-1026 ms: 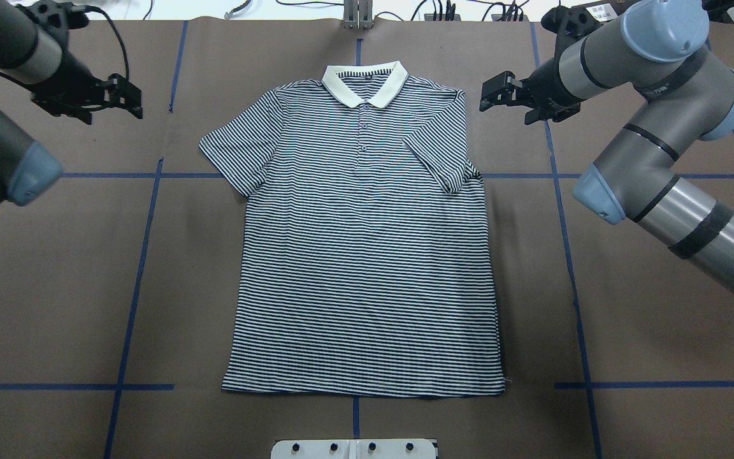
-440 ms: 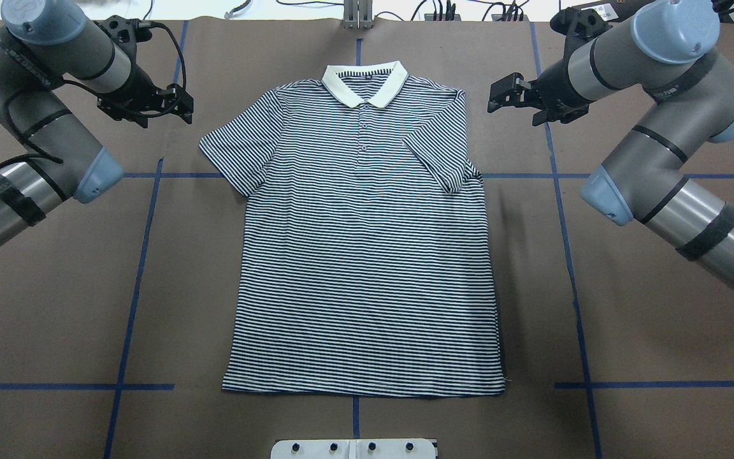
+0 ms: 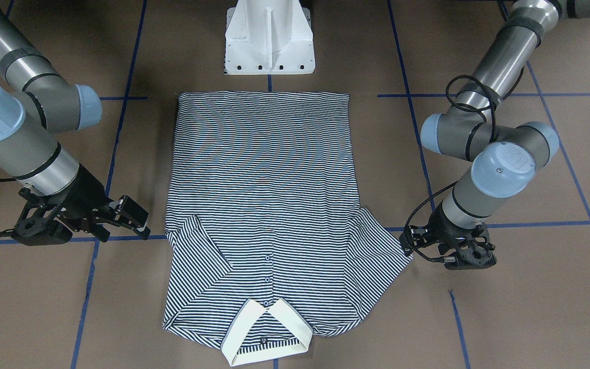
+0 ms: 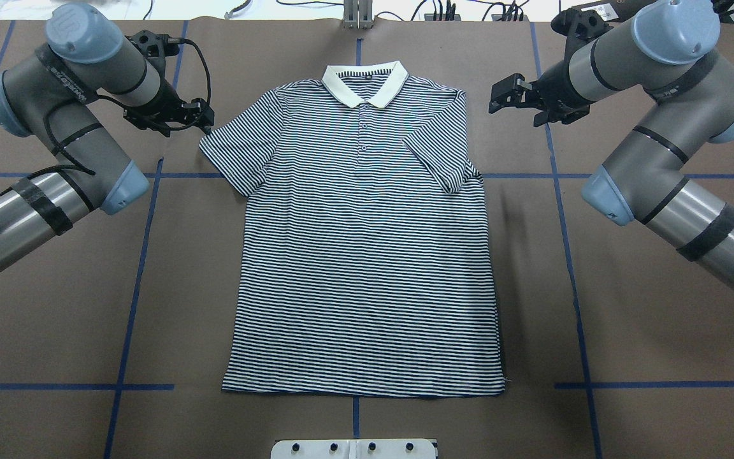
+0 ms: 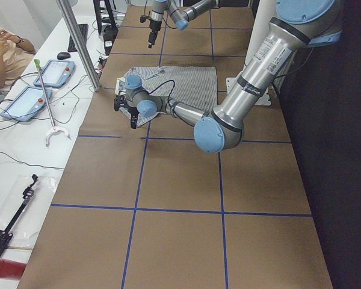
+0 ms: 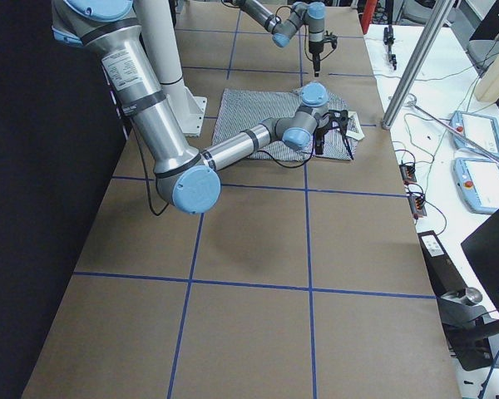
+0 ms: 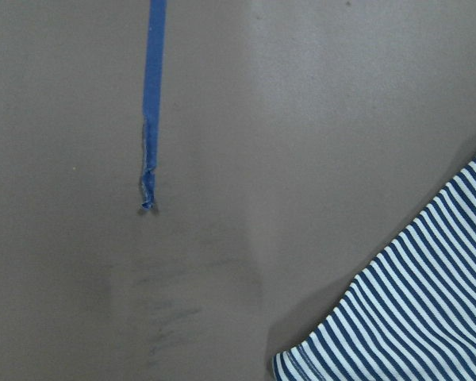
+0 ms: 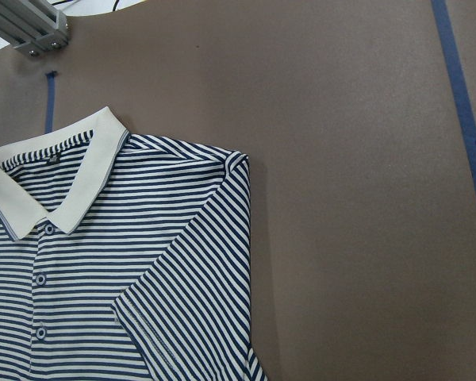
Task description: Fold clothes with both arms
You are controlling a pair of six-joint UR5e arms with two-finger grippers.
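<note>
shirt: striped polo shirt (image 4: 364,268) lies flat and face up in the middle of the tabletop (image 4: 628,331). collar (image 4: 362,81) is at the far end from the robot, hem near its base.
done: very little, by my read. right-side sleeve (image 4: 443,159) lies turned in over the chest. left-side sleeve (image 4: 236,150) is spread out. body is unfolded, placket buttoned.
left to do: left-side sleeve in, then the body folds. most of the job.
left gripper: (image 4: 204,118) sits low, just beside the tip of the left-side sleeve; can't tell if it touches. jaws look parted, nothing in them. its wrist view shows only a sleeve corner and bare tabletop.
right gripper: (image 4: 499,95) is out past the shoulder on its side, clear of the cloth. jaws wide apart, empty.
step: lining up a grasp on the left-side sleeve, i'd guess.
writing: a round "ur"-like mark on the left arm's joint cap (image 4: 77,29). lettering along that arm's link is too small to read. dark tag (image 3: 263,340) inside the collar is unreadable. white sticker (image 4: 599,9) by the right arm's wrist has print, not legible.
</note>
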